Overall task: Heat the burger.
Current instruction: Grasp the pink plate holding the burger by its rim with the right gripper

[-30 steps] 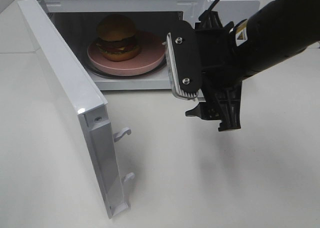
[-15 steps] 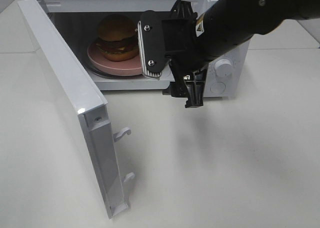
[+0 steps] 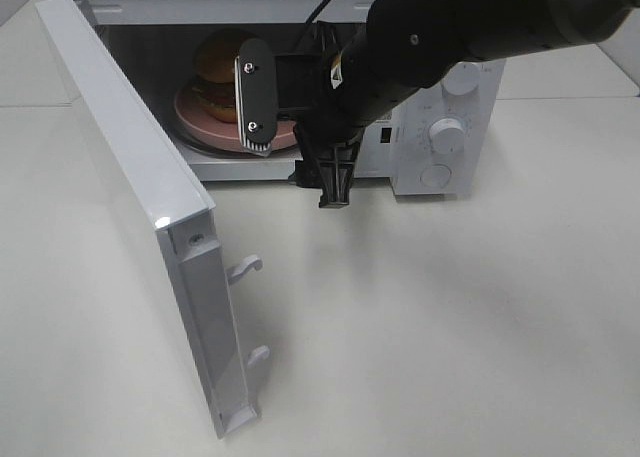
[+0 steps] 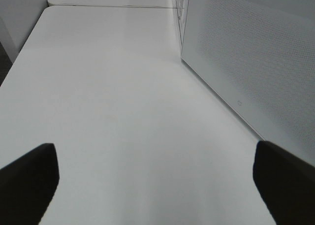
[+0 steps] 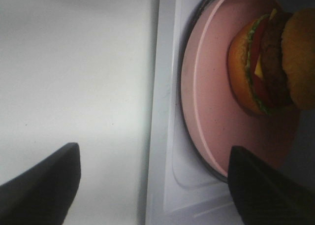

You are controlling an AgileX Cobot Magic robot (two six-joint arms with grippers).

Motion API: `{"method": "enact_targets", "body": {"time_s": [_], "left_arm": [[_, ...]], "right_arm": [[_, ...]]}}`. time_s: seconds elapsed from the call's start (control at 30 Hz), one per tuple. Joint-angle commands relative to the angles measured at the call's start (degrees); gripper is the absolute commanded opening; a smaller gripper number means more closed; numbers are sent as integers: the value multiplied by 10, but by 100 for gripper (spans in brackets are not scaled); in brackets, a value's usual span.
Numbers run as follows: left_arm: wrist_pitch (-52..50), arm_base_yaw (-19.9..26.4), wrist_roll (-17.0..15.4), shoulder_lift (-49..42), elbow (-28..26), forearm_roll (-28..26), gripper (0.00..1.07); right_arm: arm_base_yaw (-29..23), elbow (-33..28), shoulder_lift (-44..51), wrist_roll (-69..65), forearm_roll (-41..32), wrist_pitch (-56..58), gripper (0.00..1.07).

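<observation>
The burger (image 3: 218, 59), with a domed brown bun, stands on a pink plate (image 3: 195, 112) inside the open microwave (image 3: 440, 97). My right arm reaches across the front of the opening and hides part of the plate. My right gripper (image 3: 326, 177) is open and empty, just outside the front edge of the microwave floor. In the right wrist view the burger (image 5: 268, 62) and plate (image 5: 211, 97) lie beyond the gripper (image 5: 152, 185). My left gripper (image 4: 152, 180) is open and empty over the bare table, beside the door's outer face.
The microwave door (image 3: 130, 167) stands wide open toward the front left, with two latch hooks (image 3: 245, 267) on its edge. The knobs (image 3: 447, 135) are on the right panel. The door's perforated outer face (image 4: 246, 52) shows in the left wrist view. The table (image 3: 450, 327) is white.
My right arm has swung left and toward the microwave, from the right of the opening to across its front. The burger, plate and door have not moved.
</observation>
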State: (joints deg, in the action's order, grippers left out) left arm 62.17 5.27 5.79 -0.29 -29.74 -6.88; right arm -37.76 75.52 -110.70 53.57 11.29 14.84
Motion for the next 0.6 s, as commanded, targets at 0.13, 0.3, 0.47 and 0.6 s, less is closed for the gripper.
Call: {"method": "enact_targets", "body": {"time_s": [0.13, 0.3, 0.47, 0.6], "left_arm": [[-7, 2, -2, -7, 1, -5, 100], [-7, 2, -2, -7, 1, -5, 100], [-7, 2, -2, -7, 1, -5, 100], [-7, 2, -2, -7, 1, -5, 100]], "right_arm": [[3, 33, -38, -9, -5, -7, 81], [3, 52, -60, -9, -5, -9, 81], [16, 85, -88, -9, -6, -9, 82], [22, 116, -114, -14, -7, -3, 83]]}}
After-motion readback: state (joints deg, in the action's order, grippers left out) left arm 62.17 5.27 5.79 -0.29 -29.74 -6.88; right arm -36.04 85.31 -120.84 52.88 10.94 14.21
